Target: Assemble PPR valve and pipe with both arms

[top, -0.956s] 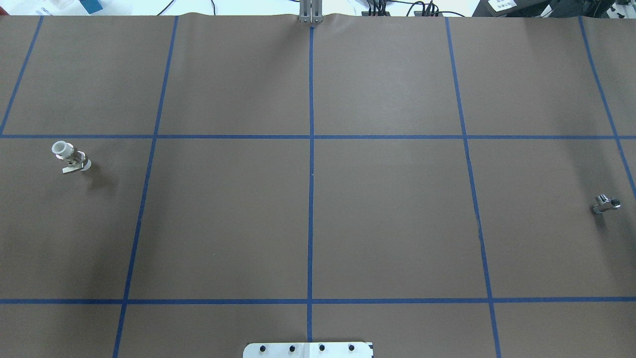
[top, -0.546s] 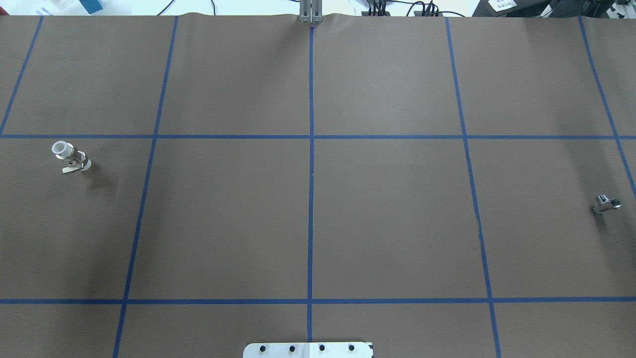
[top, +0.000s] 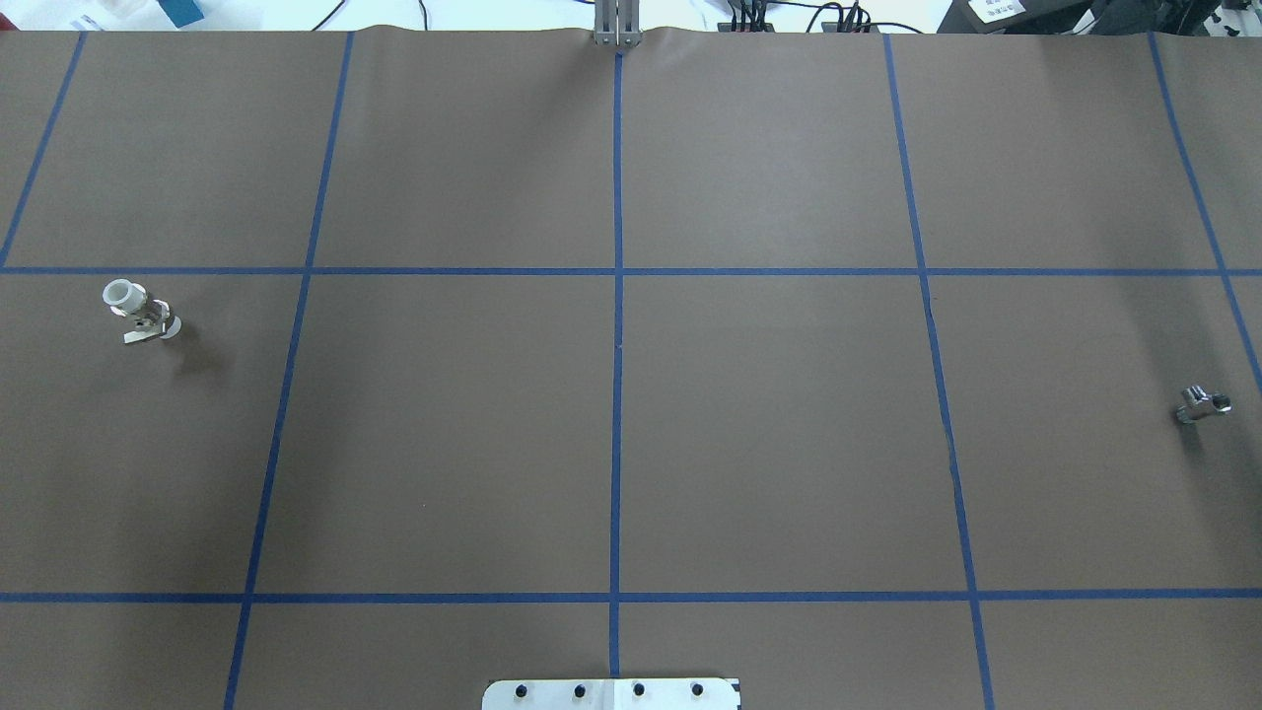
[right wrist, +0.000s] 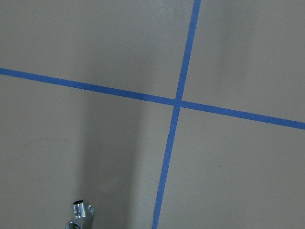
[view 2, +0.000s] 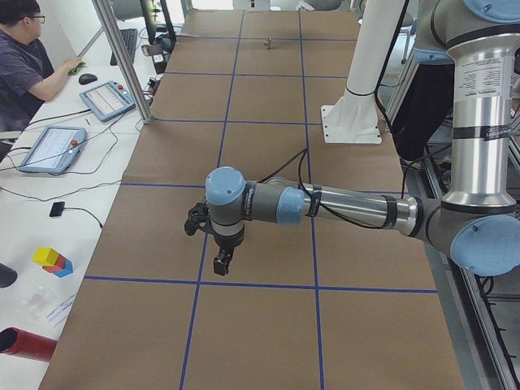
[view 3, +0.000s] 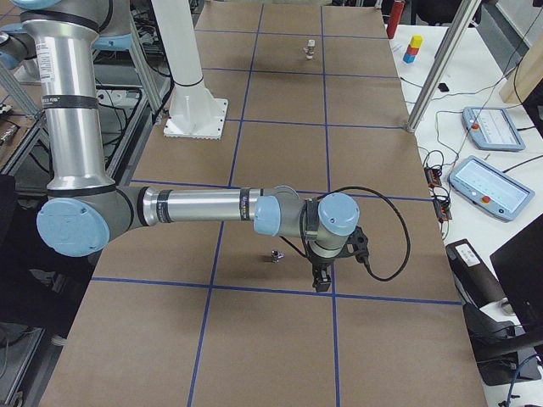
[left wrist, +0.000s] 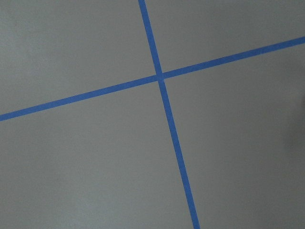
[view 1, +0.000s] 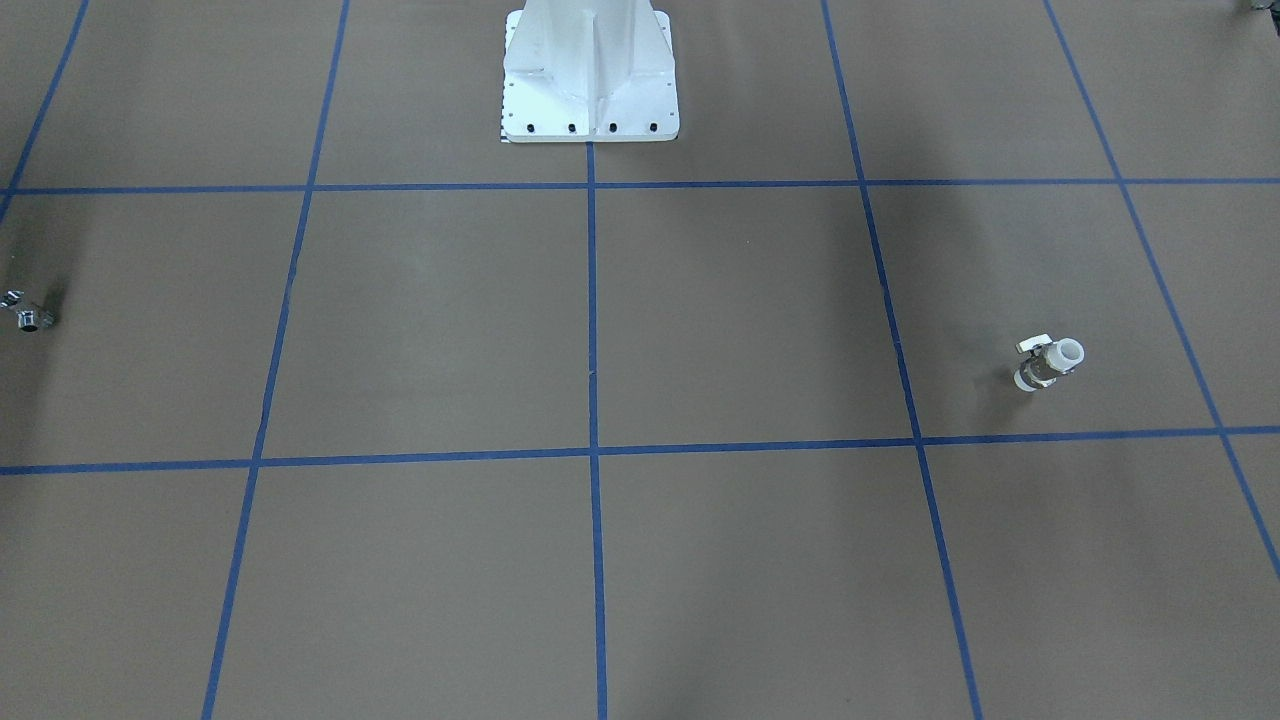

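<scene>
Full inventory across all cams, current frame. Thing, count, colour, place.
PPR valve: 1, white with metal middle, robot's left end of the table, not held.
pipe: 1, chrome, robot's right end, not held.
table: 1, brown cover, blue tape grid.
pedestal: 1, white, centre of the robot's edge.
tablets: 2, blue-grey, operators' bench.
coloured blocks: small stack, yellow, red, blue, bench.
operator: 1, dark shirt, seated at bench.
left arm: 1, silver and blue, over the table.
right arm: 1, same colours, near the pipe.
left gripper: 1, black, state unclear.
right gripper: 1, black, state unclear.
</scene>
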Available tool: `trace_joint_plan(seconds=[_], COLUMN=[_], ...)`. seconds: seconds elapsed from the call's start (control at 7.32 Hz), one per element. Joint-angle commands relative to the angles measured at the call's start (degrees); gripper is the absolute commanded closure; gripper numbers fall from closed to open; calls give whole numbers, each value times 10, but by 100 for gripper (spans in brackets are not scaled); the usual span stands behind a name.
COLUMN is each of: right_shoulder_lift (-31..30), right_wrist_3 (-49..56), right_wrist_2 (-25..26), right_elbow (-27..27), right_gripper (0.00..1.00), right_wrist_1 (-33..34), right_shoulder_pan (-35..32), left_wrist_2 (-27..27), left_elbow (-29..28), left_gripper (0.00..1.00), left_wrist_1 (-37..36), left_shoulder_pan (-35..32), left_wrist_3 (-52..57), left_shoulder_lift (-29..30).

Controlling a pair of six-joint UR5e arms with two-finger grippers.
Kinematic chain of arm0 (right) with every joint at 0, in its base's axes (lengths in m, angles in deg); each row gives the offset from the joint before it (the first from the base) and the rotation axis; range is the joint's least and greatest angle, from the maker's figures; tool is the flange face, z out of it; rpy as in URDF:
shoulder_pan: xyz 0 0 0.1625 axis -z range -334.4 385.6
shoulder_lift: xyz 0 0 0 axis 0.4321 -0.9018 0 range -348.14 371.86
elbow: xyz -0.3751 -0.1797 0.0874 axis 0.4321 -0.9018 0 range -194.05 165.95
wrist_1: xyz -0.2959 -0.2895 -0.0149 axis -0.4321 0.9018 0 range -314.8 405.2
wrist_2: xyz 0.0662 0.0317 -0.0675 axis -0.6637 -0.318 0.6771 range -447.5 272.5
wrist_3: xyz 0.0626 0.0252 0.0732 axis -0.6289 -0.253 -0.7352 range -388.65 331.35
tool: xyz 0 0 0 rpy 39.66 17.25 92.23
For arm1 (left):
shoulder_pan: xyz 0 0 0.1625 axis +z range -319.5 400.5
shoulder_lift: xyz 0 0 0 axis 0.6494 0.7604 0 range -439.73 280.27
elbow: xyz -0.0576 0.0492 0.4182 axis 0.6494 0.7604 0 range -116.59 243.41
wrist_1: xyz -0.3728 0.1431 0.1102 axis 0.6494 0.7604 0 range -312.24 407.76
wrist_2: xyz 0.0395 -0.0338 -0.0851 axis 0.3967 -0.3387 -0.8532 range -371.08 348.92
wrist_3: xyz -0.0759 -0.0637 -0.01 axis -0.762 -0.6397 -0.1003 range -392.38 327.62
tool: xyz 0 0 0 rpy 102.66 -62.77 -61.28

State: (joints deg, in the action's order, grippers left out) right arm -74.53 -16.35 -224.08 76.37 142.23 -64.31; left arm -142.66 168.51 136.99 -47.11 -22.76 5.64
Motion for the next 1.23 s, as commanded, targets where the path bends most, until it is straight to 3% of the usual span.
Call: trace_joint_plan(seconds=[0.0,0.27,0.55,1.09], right_shoulder_lift=[1,3,3,3], right_wrist_3=[0,0,0,1], right_wrist_2=[-1,-1,-2,-2], right_elbow=[1,2,0,-2], right_gripper=[1,1,1,1], right_wrist_1=[0,0,0,0], right_shoulder_pan=[0,0,0,0], left_wrist_2=[3,-4,-6,45], left_elbow=[41,41,41,-1], left_gripper=[0,0,0,1], left_wrist_1=[-1,-7,-43,54], left_shoulder_pan=[7,44,123,249], left_wrist_3=[-1,-62,-275,-415], left_shoulder_lift=[6,47,94,105])
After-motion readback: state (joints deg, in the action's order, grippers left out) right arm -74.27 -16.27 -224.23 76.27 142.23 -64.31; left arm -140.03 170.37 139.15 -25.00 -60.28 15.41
